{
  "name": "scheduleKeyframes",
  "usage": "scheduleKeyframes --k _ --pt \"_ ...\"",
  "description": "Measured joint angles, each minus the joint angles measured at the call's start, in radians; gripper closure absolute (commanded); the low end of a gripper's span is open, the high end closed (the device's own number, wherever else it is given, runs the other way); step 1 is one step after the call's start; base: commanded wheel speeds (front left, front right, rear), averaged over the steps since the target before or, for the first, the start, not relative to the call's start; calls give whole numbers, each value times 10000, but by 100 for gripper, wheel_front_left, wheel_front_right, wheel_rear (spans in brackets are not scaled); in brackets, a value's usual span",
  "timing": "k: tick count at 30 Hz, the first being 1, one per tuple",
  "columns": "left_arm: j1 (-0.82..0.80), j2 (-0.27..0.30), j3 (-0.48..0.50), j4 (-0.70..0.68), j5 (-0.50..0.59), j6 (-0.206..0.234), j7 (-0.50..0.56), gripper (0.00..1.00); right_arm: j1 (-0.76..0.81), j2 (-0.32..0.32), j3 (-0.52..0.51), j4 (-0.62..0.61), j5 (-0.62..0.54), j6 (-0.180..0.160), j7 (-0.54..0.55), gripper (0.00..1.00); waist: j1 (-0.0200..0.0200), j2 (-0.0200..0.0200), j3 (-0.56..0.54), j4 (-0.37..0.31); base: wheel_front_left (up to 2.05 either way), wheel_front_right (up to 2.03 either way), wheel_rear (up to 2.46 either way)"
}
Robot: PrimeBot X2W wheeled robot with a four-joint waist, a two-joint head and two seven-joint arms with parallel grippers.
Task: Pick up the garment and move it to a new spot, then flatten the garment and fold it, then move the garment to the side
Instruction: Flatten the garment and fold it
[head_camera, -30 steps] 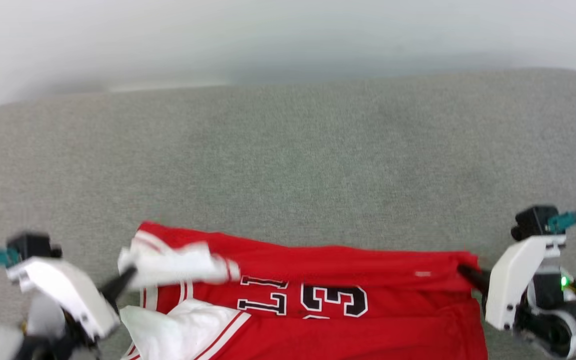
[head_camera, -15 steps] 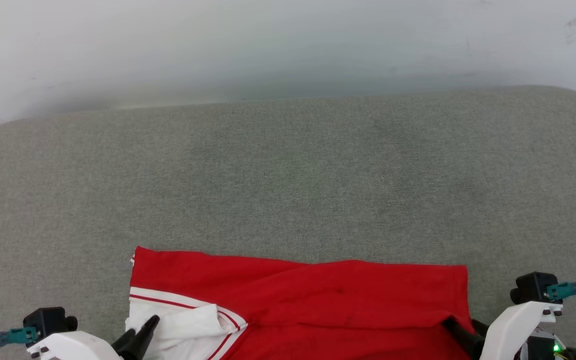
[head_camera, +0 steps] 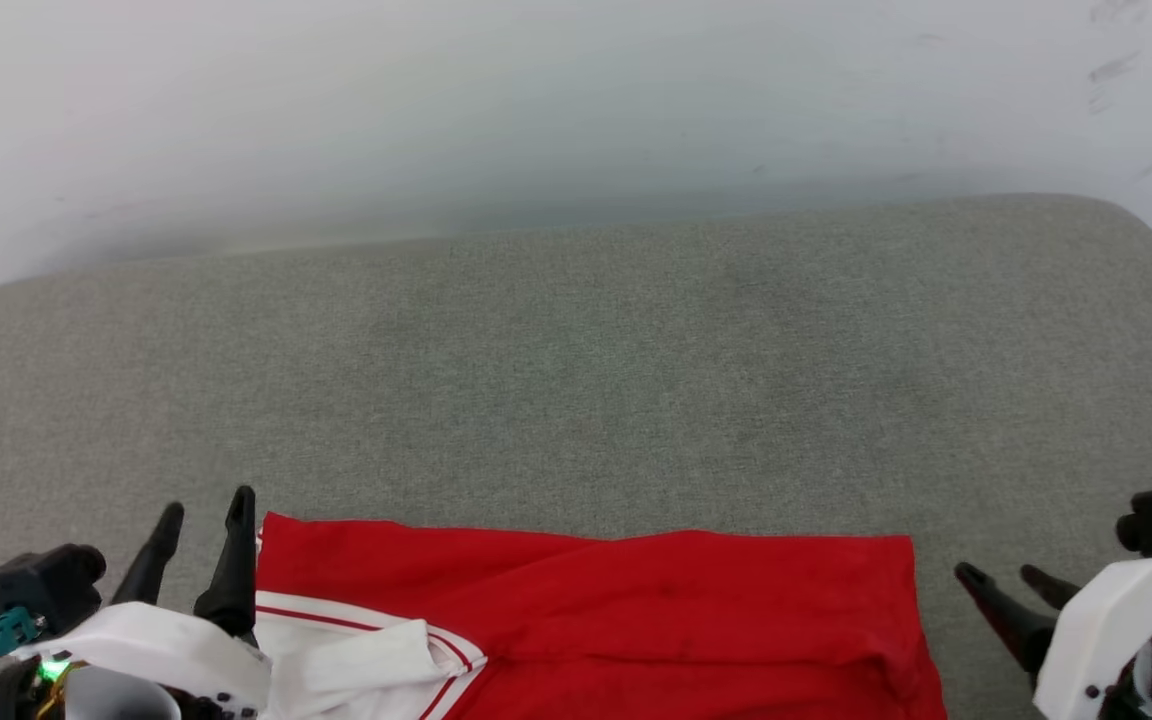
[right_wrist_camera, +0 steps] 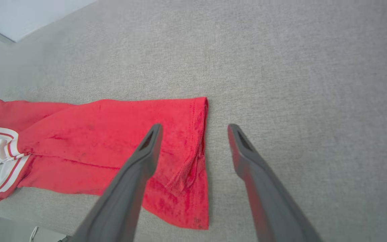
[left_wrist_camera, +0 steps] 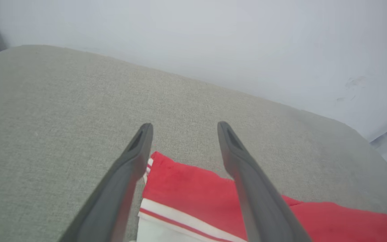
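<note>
Where the shirt [head_camera: 626,610] lies: on the grey cushion [head_camera: 576,380], at 6 o'clock in the head view, its near part cut off by the bottom edge.
Shirt lay: a wide red band running from 9 to 3 o'clock, plain red cloth on top, with soft creases along it.
Sleeve [head_camera: 356,665]: white with red-and-white striped trim, at the shirt's 8 o'clock corner.
Left gripper [head_camera: 206,505]: at 8 o'clock in the head view, fingers spread and pinching nothing, pointing toward 12 o'clock. Its inner finger stands just beside the shirt's 9 o'clock edge; I cannot tell whether it touches.
Left wrist view: the shirt's red corner [left_wrist_camera: 186,181] shows between the two spread fingers, with the white striped band toward 6 o'clock.
Right gripper [head_camera: 996,572]: at 4 o'clock in the head view, fingers spread and empty, pointing toward 10 o'clock. It is apart from the shirt's 3 o'clock edge, with bare cushion between.
Right wrist view: one finger crosses in front of the shirt's rumpled end [right_wrist_camera: 186,158], the other in front of bare cushion. The red band runs off toward 9 o'clock, sleeve at the far end.
Wall [head_camera: 536,100]: pale, beyond the cushion's 12 o'clock edge.
</note>
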Motion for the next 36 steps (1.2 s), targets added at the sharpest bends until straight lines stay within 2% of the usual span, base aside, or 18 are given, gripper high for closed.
scheduleKeyframes --k 6,10,17,24,25,26,27,36 --pt "-292 182 -244 -880 1352 403 -629 0 -13 -182 -596 -575 -347 0 1225 0 1 0 191 271 0 0 0" --pt "-615 58 -360 -1377 1958 399 -871 0 -6 -56 -642 -433 -422 0 1835 0 2 0 417 587 0 0 0" --pt "-810 -336 -414 -1776 2583 401 -1016 0 102 314 -577 520 -499 0 2127 0 2 0 835 1227 0 0 0" --pt "-724 -428 -364 -1856 2798 399 -1039 0 68 401 -650 1519 -481 0 2080 0 2 0 1124 1588 0 0 0" --pt "-715 -447 -360 -1858 2796 395 -1039 0 5 416 -654 1611 -441 -2 2111 43 2 0 1136 1605 0 0 0" --pt "-708 -470 -360 -1856 2798 380 -1039 0 -40 441 -667 1674 -339 -2 2127 93 2 0 1129 1612 0 0 0" --pt "-698 -500 -368 -1852 2800 332 -1041 0 -53 466 -673 1733 -290 -4 2128 100 2 0 1107 1618 0 0 0" --pt "-445 -353 -376 -1741 2895 422 -1003 0 -414 458 -286 1894 -236 0 1852 100 2 0 584 1410 0 0 0"
